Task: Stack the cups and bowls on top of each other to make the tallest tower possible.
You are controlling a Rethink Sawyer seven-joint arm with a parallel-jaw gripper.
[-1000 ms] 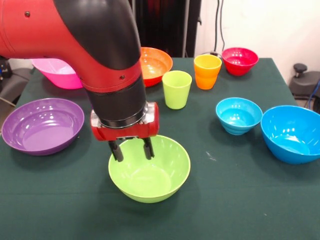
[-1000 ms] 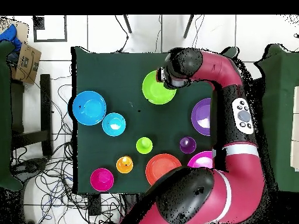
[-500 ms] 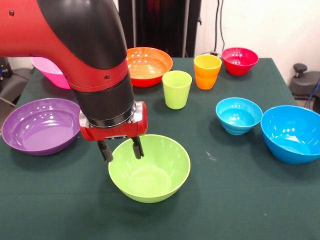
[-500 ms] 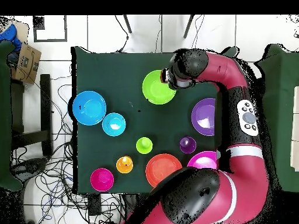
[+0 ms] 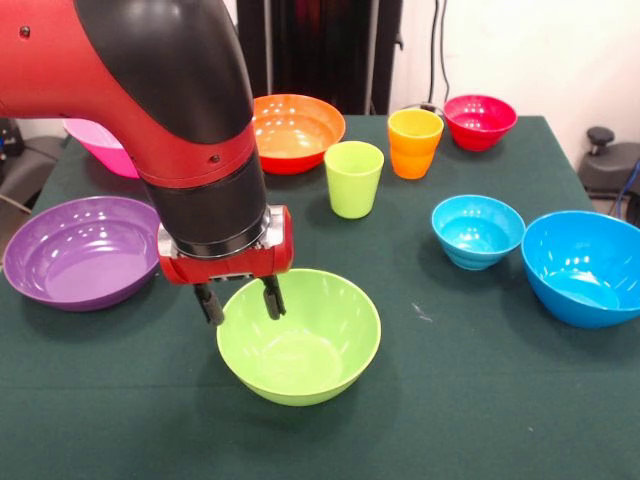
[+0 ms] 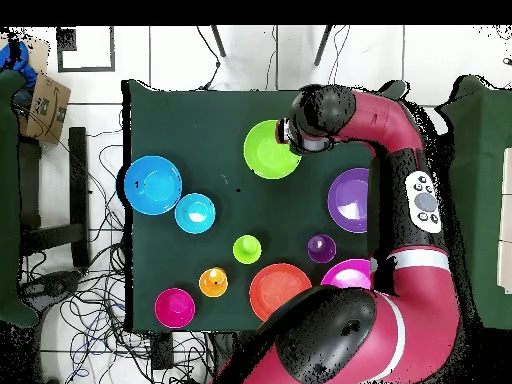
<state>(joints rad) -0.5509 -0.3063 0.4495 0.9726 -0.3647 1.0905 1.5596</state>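
Note:
The lime green bowl (image 5: 300, 335) (image 6: 271, 149) sits near the front middle of the table. My gripper (image 5: 240, 302) (image 6: 293, 137) is open over the bowl's back-left rim, with one finger outside the wall and the other inside. The lime green cup (image 5: 354, 178) and orange cup (image 5: 414, 142) stand upright behind it. In the front view the arm hides the purple cup (image 6: 321, 248). Around them lie the orange bowl (image 5: 295, 130), red bowl (image 5: 480, 121), small light blue bowl (image 5: 477, 230), big blue bowl (image 5: 585, 265), shallow purple bowl (image 5: 80, 250) and pink bowl (image 5: 100, 145).
The green tablecloth (image 5: 480, 400) covers the table to its edges. My thick red and black arm (image 5: 170, 110) hangs over the table's left half in the front view and partly hides the pink bowl. Cables and a cardboard box (image 6: 45, 105) lie on the floor beside the table.
In the front view my gripper has shifted left, from inside the lime green bowl to straddling its back-left rim. It has hardly moved in the last half second. No bowl or cup has moved.

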